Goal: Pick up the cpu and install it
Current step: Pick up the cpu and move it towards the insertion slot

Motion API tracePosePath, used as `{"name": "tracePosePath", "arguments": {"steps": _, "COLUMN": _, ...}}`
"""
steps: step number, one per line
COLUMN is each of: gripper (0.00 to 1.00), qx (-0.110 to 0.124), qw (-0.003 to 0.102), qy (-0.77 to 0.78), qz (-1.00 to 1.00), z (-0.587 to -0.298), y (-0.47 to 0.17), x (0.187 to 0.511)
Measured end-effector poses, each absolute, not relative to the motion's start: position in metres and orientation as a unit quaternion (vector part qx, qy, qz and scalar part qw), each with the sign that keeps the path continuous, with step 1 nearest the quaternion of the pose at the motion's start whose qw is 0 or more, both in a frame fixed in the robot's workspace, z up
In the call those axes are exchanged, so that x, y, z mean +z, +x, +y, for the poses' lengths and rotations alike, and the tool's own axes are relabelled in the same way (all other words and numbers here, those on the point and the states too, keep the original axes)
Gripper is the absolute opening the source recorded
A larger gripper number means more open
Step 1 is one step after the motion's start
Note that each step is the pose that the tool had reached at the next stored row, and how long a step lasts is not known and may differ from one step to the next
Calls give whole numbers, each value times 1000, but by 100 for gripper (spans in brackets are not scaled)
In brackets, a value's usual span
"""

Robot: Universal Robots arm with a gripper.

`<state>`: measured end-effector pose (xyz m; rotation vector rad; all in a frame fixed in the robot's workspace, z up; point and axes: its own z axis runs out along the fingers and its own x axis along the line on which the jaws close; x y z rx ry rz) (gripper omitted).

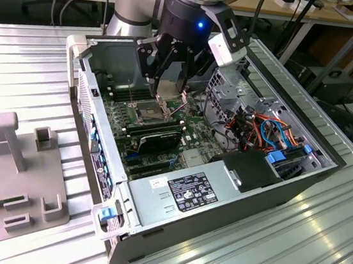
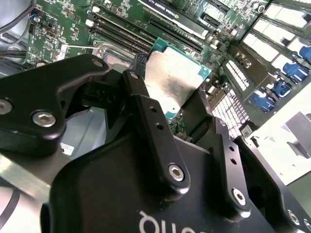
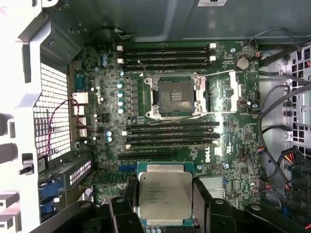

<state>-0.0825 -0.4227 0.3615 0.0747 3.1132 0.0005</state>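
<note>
Holding cpu [image 3: 165,195] tight between matte black pincer [image 1: 170,81] fingers: thin square, dull silver-grey metal lid, green edge. Hanging upper centre of exterior view, over green motherboard [image 3: 243,145], near dark steel-framed socket [image 1: 148,109].

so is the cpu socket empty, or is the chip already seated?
Empty. In the first wrist view the socket shows its bare dark centre, while the cpu is clamped between the fingers, away from it.

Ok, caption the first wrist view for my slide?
Black fingers hold the silver-grey square cpu over the green motherboard, metal-framed dark socket empty.
</note>
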Motion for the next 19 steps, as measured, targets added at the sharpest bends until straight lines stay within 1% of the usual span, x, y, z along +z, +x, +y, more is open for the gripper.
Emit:
{"name": "tracePosePath", "arguments": {"steps": 14, "gripper": 55, "qx": 0, "qw": 14, "qy": 24, "qz": 1000, "z": -419, "y": -83, "x": 356}}
{"name": "tracePosePath", "arguments": {"steps": 19, "gripper": 55, "qx": 0, "qw": 14, "qy": 24, "qz": 1000, "z": -408, "y": -82, "x": 354}}
